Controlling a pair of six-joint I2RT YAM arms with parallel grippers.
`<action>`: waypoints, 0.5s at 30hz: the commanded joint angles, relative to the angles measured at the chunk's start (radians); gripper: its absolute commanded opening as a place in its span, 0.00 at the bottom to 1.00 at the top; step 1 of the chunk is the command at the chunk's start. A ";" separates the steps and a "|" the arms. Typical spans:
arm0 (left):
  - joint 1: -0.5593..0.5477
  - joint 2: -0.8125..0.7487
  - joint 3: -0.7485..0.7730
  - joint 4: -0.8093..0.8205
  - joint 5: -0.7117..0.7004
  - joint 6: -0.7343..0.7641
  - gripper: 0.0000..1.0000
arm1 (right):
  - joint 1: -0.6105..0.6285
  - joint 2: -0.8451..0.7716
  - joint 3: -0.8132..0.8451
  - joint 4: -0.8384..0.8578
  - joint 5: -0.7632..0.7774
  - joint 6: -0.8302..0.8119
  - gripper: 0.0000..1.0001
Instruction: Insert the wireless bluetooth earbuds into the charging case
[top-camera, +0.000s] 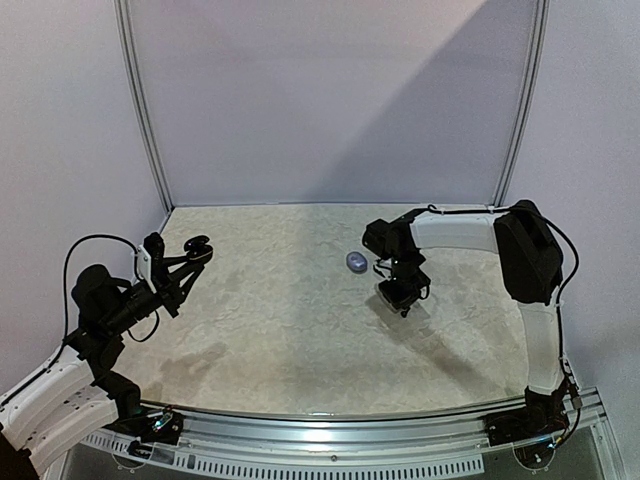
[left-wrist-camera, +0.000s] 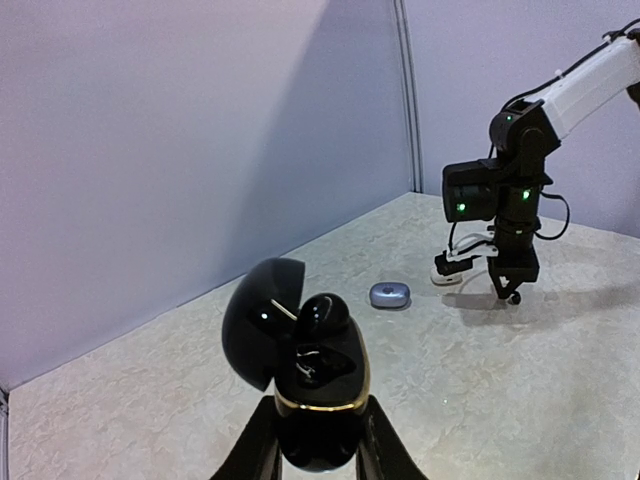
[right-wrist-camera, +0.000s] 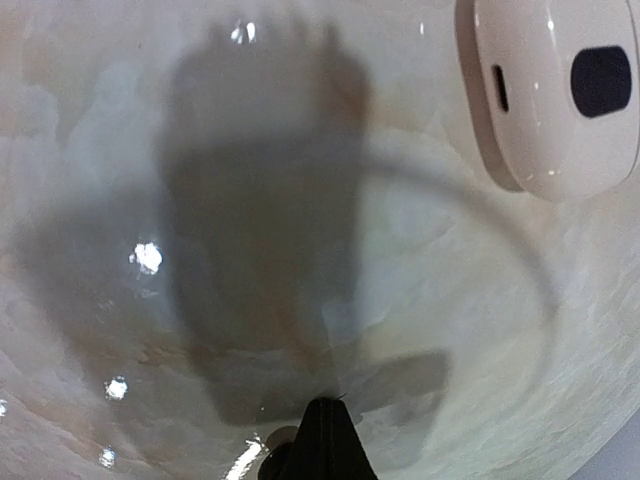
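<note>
My left gripper (left-wrist-camera: 317, 412) is shut on a black charging case (left-wrist-camera: 318, 400) with a gold band, holding it off the table at the left (top-camera: 190, 255). Its lid (left-wrist-camera: 258, 318) stands open. One black earbud (left-wrist-camera: 322, 318) sits in the case, and the socket beside it (left-wrist-camera: 322, 366) is empty. My right gripper (right-wrist-camera: 327, 428) points down at the table right of centre (top-camera: 407, 307), fingers pressed together. A small dark round thing lies against the fingertips; I cannot tell what it is. Leaving that aside, no other earbuds show.
A white case (right-wrist-camera: 555, 90) lies shut on the table just beyond the right gripper (top-camera: 387, 293). A blue-grey case (top-camera: 356, 262), also shut, lies left of it (left-wrist-camera: 390, 294). Walls close in the table at the back and the left.
</note>
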 joint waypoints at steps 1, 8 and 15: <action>0.014 0.004 -0.012 -0.005 0.007 0.008 0.00 | -0.003 -0.038 -0.022 -0.035 -0.020 0.014 0.00; 0.014 0.005 -0.012 -0.006 0.009 0.008 0.00 | -0.001 -0.072 -0.041 -0.049 -0.025 0.041 0.00; 0.013 0.008 -0.012 -0.005 0.009 0.007 0.00 | 0.042 -0.068 0.002 -0.070 -0.056 0.072 0.00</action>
